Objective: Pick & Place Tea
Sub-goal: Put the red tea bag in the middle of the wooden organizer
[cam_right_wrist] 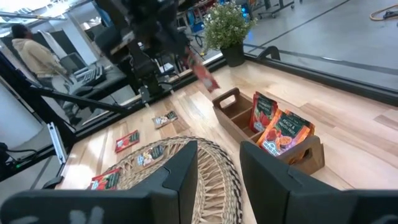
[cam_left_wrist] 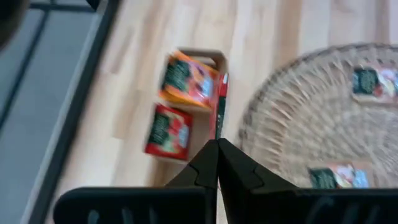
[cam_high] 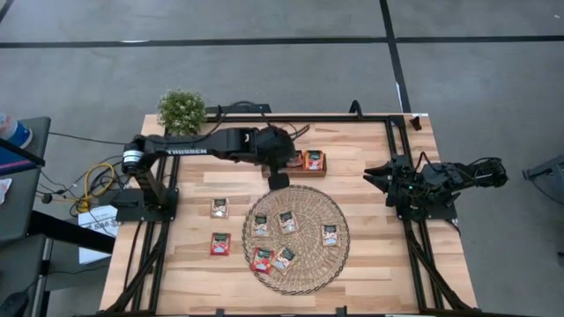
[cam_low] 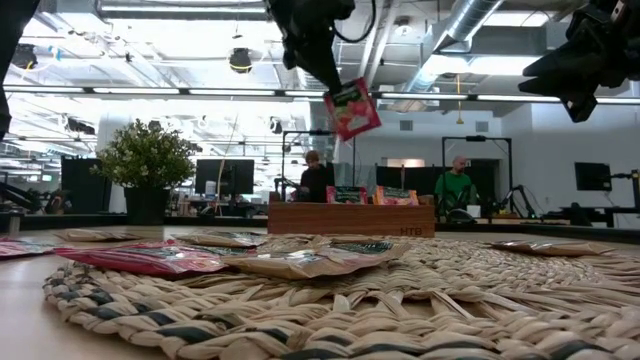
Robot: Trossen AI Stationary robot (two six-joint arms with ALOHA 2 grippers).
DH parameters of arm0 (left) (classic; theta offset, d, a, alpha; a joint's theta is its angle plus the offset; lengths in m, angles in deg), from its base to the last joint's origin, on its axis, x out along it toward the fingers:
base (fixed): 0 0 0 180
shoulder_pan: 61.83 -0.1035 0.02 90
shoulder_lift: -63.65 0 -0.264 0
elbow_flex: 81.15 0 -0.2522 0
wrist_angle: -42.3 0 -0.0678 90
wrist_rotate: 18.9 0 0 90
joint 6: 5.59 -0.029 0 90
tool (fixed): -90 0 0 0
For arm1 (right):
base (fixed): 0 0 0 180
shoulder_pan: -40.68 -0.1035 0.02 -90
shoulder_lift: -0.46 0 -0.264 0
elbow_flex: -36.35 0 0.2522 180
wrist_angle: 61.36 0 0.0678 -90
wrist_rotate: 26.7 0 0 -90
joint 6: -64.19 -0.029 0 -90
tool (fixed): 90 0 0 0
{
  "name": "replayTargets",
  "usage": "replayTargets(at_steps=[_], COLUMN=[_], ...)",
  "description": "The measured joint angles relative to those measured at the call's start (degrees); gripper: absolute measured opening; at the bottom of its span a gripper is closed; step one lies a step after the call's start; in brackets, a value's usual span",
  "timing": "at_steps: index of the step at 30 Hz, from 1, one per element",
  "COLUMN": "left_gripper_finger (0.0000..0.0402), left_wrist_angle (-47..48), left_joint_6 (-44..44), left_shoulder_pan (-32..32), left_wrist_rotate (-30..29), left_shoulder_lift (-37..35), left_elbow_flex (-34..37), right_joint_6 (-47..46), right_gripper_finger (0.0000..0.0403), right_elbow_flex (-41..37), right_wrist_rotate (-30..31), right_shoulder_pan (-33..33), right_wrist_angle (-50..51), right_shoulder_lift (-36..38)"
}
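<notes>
The left gripper (cam_low: pixel 335 88) is clamped on one red-orange tea sachet (cam_low: pixel 351 109), holding it in the air above the small brown wooden three-compartment tray (cam_high: pixel 310 161), which holds two sachets upright. Five more lie on the round woven wicker mat (cam_high: pixel 296 239), two on the wooden tabletop (cam_high: pixel 370 255) beside it. The right gripper (cam_right_wrist: pixel 218 163) waits at the right edge, fingers apart, holding nothing.

Wicker mat (cam_high: pixel 339 255) mid-table; wooden tray (cam_right_wrist: pixel 231 101) just beyond it; potted plant (cam_high: pixel 181 110) at far-left corner.
</notes>
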Motion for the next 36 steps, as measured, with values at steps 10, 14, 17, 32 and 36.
replayTargets(at_steps=[10,14,17,32,36], left_gripper_finger=[0.0,0.0,0.0,0.0,0.0], left_wrist_angle=[-0.5,-1.3,-0.2,2.5,3.3], left_joint_6=[-3.8,-5.5,-7.7,-15.1,-16.9], left_shoulder_pan=[-3.2,-3.8,-3.9,-4.9,-5.5], left_wrist_rotate=[-2.2,-1.4,-1.3,-2.0,-1.8], left_shoulder_lift=[0.7,2.9,5.1,13.2,16.0], left_elbow_flex=[-1.6,-1.6,-1.6,-4.4,-8.2], right_joint_6=[0.0,0.0,0.0,0.0,0.0], right_gripper_finger=[0.0113,0.0113,0.0113,0.0113,0.0113], right_elbow_flex=[0.0,0.0,0.0,0.0,0.0], right_wrist_rotate=[0.0,0.0,0.1,0.1,0.0], right_shoulder_pan=[0.0,0.0,0.1,0.1,0.1], right_wrist_angle=[0.0,0.0,0.0,-0.1,0.0], right_shoulder_lift=[0.0,0.0,0.0,0.0,0.0])
